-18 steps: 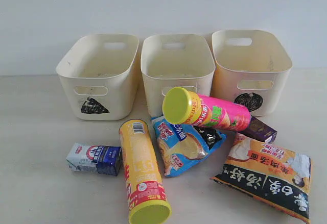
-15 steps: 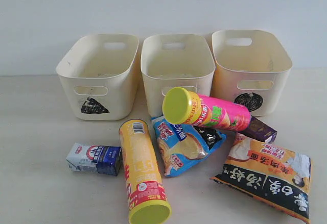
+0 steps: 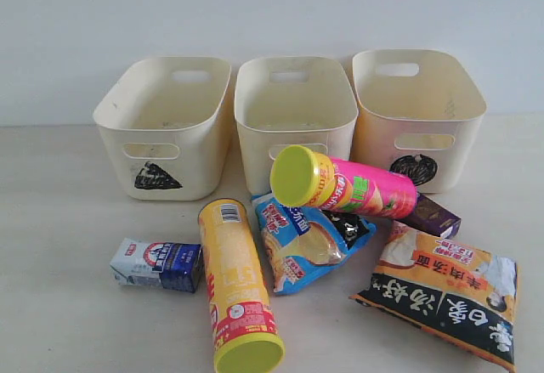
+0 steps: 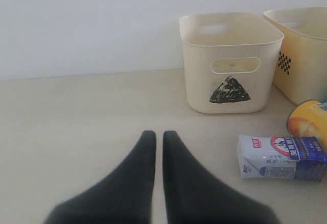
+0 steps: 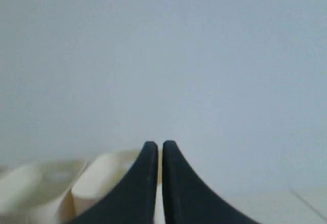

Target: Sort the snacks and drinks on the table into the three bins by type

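Observation:
Three cream bins stand in a row at the back: triangle bin point(image 3: 166, 122), middle bin point(image 3: 293, 114), circle bin point(image 3: 416, 110). In front lie a yellow chip cylinder point(image 3: 236, 281), a pink chip cylinder point(image 3: 344, 186) resting on a blue bag point(image 3: 308, 239), an orange-black bag point(image 3: 444, 292), a white-blue carton point(image 3: 157, 264) and a dark purple carton point(image 3: 432, 216). Neither gripper shows in the exterior view. My left gripper point(image 4: 159, 135) is shut and empty, held well above the table point(image 4: 76, 122), well short of the triangle bin point(image 4: 230, 60) and the white-blue carton point(image 4: 280, 156). My right gripper point(image 5: 156, 145) is shut and empty, raised, with blurred bins point(image 5: 97, 180) behind it.
A plain pale wall point(image 3: 272, 8) rises behind the bins. The square-marked bin point(image 4: 301, 50) and the yellow cylinder's end point(image 4: 309, 124) edge into the left wrist view. Bare table point(image 3: 51, 211) stretches left of the pile.

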`<move>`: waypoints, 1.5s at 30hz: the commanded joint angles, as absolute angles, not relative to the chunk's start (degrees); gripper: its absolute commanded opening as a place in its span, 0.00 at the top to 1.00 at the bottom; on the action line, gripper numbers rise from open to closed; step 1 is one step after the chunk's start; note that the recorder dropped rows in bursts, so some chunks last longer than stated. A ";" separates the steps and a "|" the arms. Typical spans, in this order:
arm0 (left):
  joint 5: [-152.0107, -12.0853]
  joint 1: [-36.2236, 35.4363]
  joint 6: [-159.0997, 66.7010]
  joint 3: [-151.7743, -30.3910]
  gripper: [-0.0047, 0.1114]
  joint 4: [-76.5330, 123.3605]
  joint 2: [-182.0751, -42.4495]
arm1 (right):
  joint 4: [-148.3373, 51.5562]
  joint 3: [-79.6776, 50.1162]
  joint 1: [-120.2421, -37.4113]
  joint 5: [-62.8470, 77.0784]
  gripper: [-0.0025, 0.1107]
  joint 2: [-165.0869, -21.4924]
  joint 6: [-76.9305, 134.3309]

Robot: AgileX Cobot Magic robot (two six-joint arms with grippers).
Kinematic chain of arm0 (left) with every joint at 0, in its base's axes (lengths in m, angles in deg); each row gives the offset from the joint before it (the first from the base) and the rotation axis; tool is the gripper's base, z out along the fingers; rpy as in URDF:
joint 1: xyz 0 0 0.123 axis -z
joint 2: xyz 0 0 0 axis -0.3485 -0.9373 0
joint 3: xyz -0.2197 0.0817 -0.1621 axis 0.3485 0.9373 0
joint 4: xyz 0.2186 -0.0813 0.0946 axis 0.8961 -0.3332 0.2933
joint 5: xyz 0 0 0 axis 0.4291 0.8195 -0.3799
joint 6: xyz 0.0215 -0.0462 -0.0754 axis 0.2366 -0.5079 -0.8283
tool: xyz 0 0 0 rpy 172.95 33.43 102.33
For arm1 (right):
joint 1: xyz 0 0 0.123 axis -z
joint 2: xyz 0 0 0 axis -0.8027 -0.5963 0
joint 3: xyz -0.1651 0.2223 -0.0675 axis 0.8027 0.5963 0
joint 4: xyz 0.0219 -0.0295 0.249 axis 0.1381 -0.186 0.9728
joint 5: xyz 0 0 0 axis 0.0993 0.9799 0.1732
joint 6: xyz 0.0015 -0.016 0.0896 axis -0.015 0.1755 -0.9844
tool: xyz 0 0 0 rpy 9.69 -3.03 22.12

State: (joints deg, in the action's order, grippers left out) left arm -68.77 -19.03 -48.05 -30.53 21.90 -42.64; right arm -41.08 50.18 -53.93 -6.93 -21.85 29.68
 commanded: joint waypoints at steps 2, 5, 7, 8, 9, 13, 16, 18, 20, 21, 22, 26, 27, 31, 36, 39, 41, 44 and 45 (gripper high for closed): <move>-69.16 -19.22 -47.84 -30.39 0.92 21.89 -42.45 | -41.17 50.12 -53.98 -28.20 0.97 -21.49 28.80; -69.16 -19.22 -47.84 -30.39 0.92 21.89 -42.45 | -37.92 48.01 -53.98 -27.94 0.97 -21.49 17.45; -69.16 -19.22 -47.84 -30.39 0.92 21.89 -42.45 | -38.39 41.27 -53.98 -15.82 0.97 -21.49 16.63; -69.16 -19.22 -47.84 -30.39 0.92 21.89 -42.45 | -38.39 37.45 -53.98 -10.61 0.97 -22.97 18.43; -69.16 -19.22 -47.84 -30.39 0.92 21.89 -42.45 | -38.39 35.28 -53.98 -9.92 0.97 -24.66 19.98; -69.16 -19.22 -47.84 -30.39 0.92 21.89 -42.45 | -38.39 27.51 -53.98 -11.17 0.97 -33.44 26.51; -69.16 -19.22 -47.84 -30.39 0.92 21.89 -42.45 | -38.39 22.08 -53.98 -13.55 0.97 -40.24 27.68; -69.16 -19.22 -47.84 -30.39 0.92 21.89 -42.45 | -38.39 19.11 -53.98 -13.82 0.97 -44.34 26.74; -69.16 -19.22 -47.84 -30.39 0.92 21.89 -42.45 | -38.39 16.52 -53.98 -13.82 0.97 -48.75 25.70; -69.16 -19.22 -47.84 -30.39 0.92 21.89 -42.45 | -38.39 15.25 -53.98 -13.34 0.97 -50.85 25.32; -69.16 -19.22 -47.84 -30.39 0.92 21.89 -42.45 | -38.39 14.03 -53.98 -12.17 0.97 -52.83 25.32; -69.16 -19.22 -47.84 -30.39 0.92 21.89 -42.45 | -38.39 9.51 -53.98 -3.28 0.97 -60.31 25.32; -69.16 -19.22 -47.84 -30.39 0.92 21.89 -42.45 | -38.39 7.84 -53.98 1.40 0.97 -62.85 25.32; -69.16 -19.22 -47.84 -30.39 0.92 21.89 -42.45 | -38.39 2.81 -53.98 17.04 0.97 -71.09 26.50; -69.16 -19.22 -47.84 -30.39 0.92 21.89 -42.45 | -38.39 -3.77 -53.98 39.30 0.97 -81.87 33.36; -69.16 -19.22 -47.84 -30.39 0.92 21.89 -42.45 | -38.39 -5.78 -53.98 47.51 0.97 -87.16 35.14; -69.16 -19.22 -47.84 -30.39 0.92 21.89 -42.45 | -38.19 -5.79 -53.98 49.20 0.97 -90.08 35.14; -69.16 -19.22 -47.84 -30.39 0.92 21.89 -42.45 | -36.86 -5.79 -53.98 49.90 0.97 -94.64 34.99; -69.16 -19.22 -47.84 -30.39 0.92 21.89 -42.45 | -36.14 -5.79 -53.98 49.67 0.97 -96.04 34.99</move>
